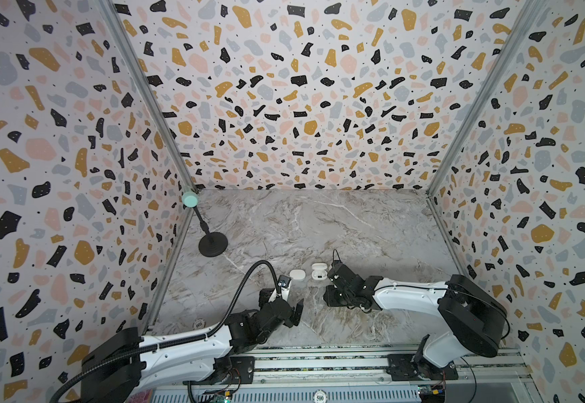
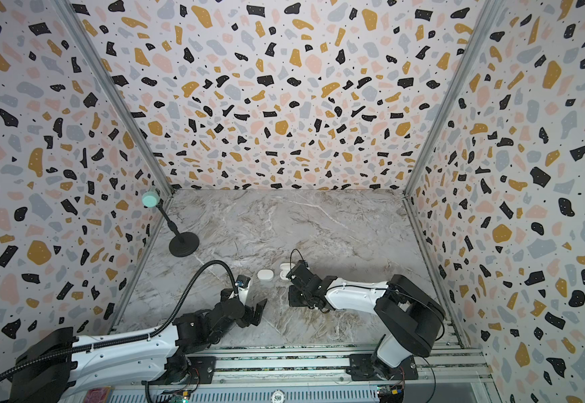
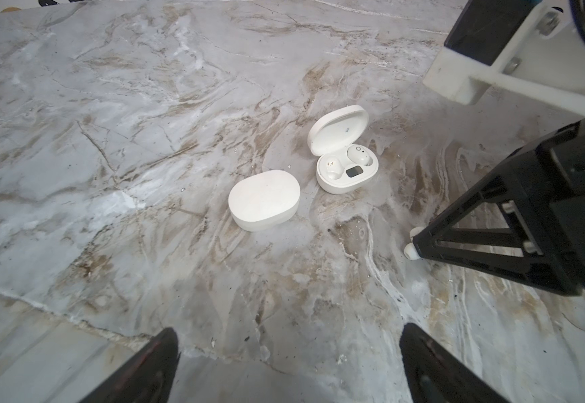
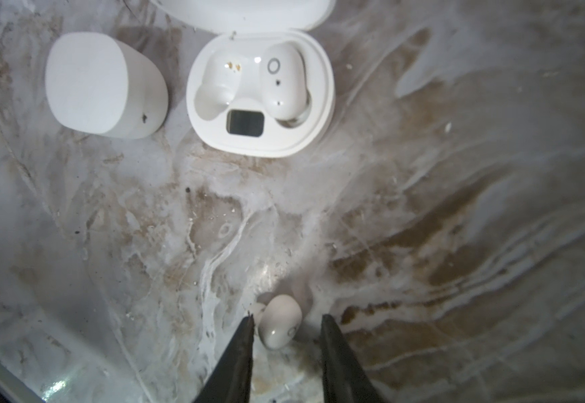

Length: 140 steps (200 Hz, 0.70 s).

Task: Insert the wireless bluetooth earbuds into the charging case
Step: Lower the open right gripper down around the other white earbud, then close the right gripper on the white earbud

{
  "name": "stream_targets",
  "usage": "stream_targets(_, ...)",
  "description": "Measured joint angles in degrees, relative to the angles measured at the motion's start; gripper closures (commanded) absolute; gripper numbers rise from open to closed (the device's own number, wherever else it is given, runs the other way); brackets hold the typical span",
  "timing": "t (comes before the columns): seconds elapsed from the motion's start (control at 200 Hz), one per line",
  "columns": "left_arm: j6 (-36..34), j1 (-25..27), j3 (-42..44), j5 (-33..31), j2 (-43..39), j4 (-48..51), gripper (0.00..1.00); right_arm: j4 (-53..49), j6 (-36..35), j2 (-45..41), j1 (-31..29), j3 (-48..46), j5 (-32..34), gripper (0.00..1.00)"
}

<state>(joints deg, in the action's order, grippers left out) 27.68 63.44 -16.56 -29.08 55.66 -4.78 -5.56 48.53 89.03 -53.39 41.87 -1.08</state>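
The open charging case (image 4: 259, 136) lies on the marble table with its lid up. One white earbud (image 4: 280, 82) sits in one of its slots; the other slot (image 4: 214, 94) is empty. A second, loose earbud (image 4: 278, 326) lies on the table between the fingertips of my right gripper (image 4: 287, 317). The jaws are open and straddle it, one tip against it and a gap on the other side. In the left wrist view this earbud (image 3: 410, 252) peeks out beside a right finger (image 3: 475, 240). My left gripper (image 3: 289, 331) hovers open and empty, short of the cases.
A closed white case (image 1: 297, 274) lies just left of the open case (image 1: 319, 271). A black stand (image 1: 213, 244) with a mint-green head (image 1: 189, 199) is at the back left. Patterned walls enclose the table, and a metal rail (image 1: 319, 359) runs along the front.
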Motion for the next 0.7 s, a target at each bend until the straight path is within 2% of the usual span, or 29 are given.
stream_targets(0.701,0.0,0.0,-0.1,0.0,1.0,0.0,0.00,1.2,-0.1,0.6,0.0,0.3,-0.9,0.69)
